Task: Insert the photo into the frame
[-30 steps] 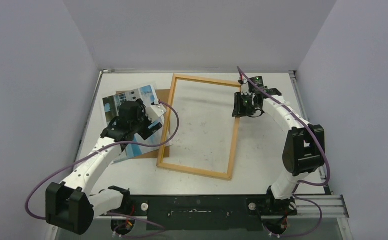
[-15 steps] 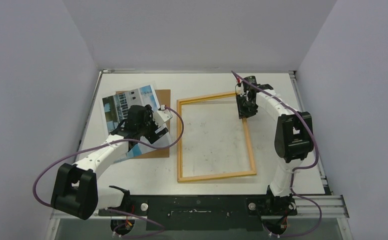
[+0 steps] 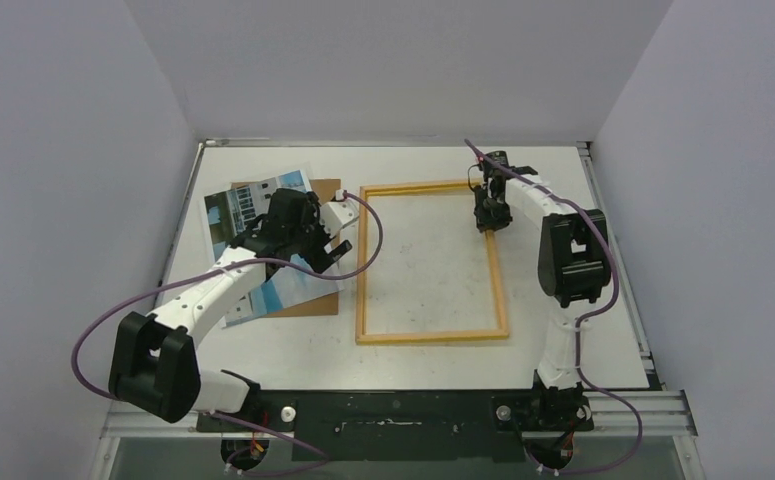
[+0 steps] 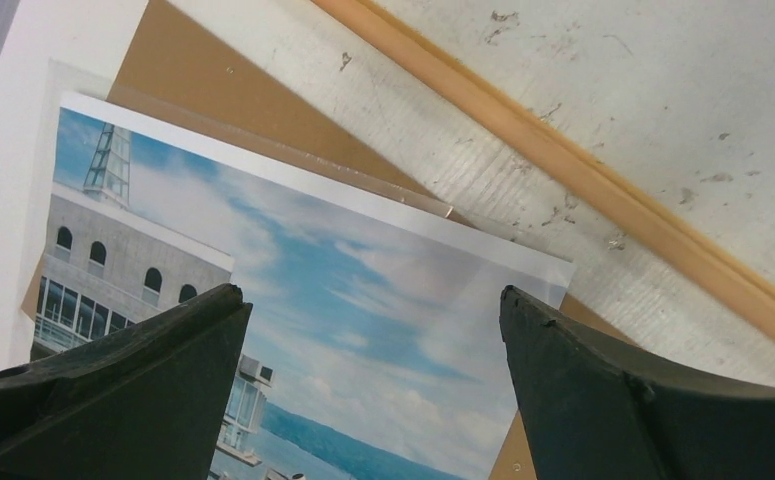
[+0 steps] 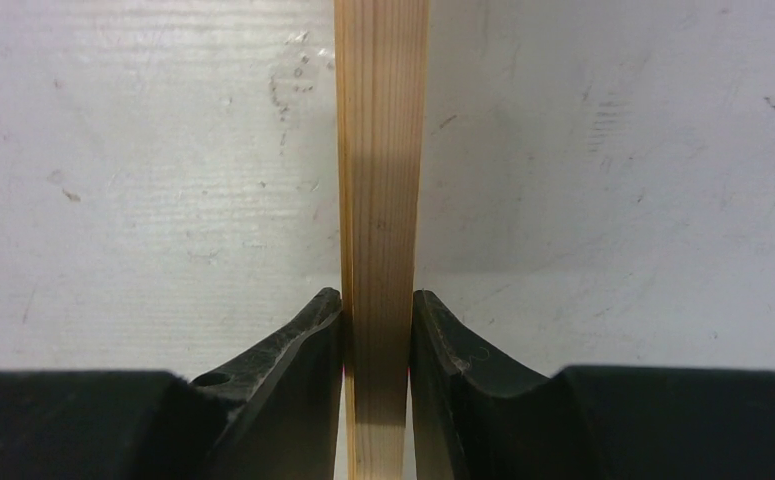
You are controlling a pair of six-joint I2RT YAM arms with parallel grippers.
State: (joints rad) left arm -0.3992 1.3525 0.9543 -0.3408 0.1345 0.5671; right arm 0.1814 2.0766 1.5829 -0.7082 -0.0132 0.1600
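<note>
As the right gripper (image 5: 376, 305) pinches the frame (image 5: 381, 150) on the scuffed white table (image 3: 423, 357), the left gripper (image 4: 368, 293) spreads above the photo (image 4: 313, 250).

I see my left arm (image 3: 213, 290) (lower left) and right arm (image 3: 568, 255), both white shells with chunky black joint housings. Purple cable (image 3: 74, 350) loops off each. Fingers (image 4: 603, 400) matte black wedges. Black base plate (image 3: 393, 412) bottom centre, two silver bolts (image 3: 288, 411).

I'm working in a robotics lab cell: plain pale walls (image 3: 63, 150) box in a scuffed white table (image 3: 413, 165), and a black mounting plate (image 3: 393, 412) runs along its near edge.
</note>
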